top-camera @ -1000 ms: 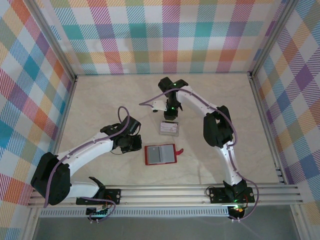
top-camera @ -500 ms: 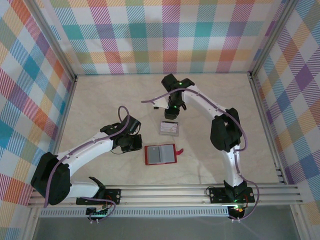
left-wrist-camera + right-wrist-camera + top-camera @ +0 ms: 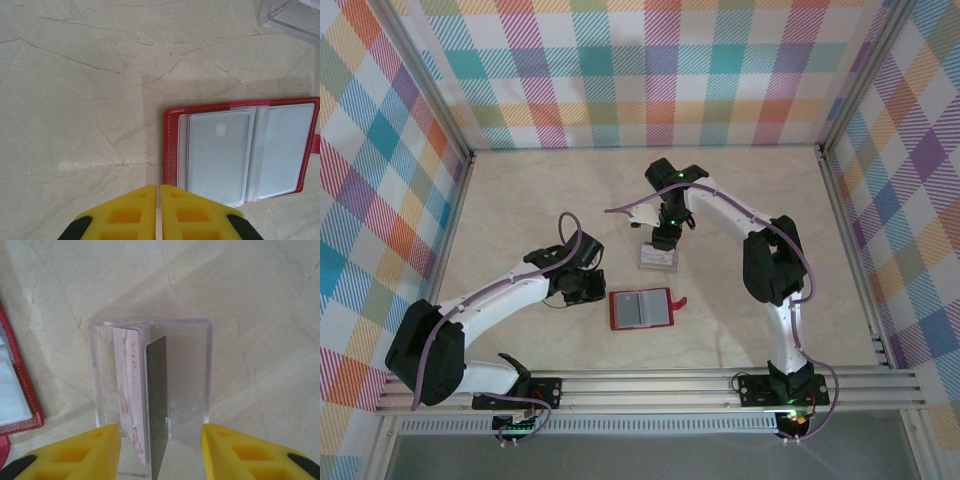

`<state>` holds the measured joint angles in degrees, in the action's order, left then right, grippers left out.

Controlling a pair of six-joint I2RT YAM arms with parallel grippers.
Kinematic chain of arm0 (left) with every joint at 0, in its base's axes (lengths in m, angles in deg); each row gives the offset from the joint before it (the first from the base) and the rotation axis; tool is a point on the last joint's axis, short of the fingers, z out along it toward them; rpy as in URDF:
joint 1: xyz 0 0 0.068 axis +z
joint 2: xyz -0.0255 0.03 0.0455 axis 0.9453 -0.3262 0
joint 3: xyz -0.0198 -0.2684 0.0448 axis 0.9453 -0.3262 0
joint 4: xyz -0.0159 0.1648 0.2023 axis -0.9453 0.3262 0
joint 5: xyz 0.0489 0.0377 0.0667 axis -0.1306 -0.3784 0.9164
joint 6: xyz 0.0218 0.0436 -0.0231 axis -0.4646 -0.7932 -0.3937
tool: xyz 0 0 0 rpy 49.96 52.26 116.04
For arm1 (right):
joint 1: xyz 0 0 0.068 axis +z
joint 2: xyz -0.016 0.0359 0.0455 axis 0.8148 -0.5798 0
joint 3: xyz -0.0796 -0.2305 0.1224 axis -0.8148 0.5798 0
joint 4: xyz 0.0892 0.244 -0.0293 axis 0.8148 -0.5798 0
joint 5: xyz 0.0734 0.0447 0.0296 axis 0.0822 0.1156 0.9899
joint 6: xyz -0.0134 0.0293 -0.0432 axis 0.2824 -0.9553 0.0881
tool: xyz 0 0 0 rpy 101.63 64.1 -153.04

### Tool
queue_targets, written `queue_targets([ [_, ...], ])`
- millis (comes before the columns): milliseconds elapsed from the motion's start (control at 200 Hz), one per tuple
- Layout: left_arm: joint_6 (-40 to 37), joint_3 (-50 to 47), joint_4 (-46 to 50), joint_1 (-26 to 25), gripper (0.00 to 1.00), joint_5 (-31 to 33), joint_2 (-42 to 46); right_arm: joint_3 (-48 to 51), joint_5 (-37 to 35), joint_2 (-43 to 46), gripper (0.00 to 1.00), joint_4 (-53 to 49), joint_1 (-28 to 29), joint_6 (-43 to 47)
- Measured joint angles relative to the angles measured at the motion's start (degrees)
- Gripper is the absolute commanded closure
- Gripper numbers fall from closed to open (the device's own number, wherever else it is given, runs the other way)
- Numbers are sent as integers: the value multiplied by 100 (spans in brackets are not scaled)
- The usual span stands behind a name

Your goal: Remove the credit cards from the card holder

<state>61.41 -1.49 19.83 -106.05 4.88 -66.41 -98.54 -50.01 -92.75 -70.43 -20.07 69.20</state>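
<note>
Nearest the arm bases, the left gripper (image 3: 158,192) hovers over the pale, marble-veined tabletop (image 3: 75,100) with its yellow jaws pressed together and nothing between them, just beside the left edge of the flat red wallet-style card holder (image 3: 240,150). That single holder lies opened flat, grey inside up, its two clear pockets showing and its little snap tab pointing right. Whether a card is left in either pocket cannot be told through the cloudy plastic. Just beyond it sits one small clear plastic box (image 3: 190,370), and in it lie two thin rectangular credit cards side by side: a pale card with reddish lettering (image 3: 131,390) and a dark-faced card (image 3: 156,400). Over the box hangs the right gripper (image 3: 161,432), jaws standing apart and clasping nothing, with the cards below the gap. This looks like the start of a pick, with the cards already in the box and the gripper open. The next move calls for the right arm to go down to the box and pinch a card's exposed edge, with the box likely needing to be steadied so that it does not slide.
</note>
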Motion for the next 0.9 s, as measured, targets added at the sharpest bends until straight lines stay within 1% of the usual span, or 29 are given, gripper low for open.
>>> queue_targets([
  [380, 2, 2, -2, 0, 89, -7, -118, 0, -254, -227, 55, 289, -13, -2],
  [900, 0, 79, 0, 0, 89, -48, -173, 0, -551, -232, 57, 737, -63, -22],
])
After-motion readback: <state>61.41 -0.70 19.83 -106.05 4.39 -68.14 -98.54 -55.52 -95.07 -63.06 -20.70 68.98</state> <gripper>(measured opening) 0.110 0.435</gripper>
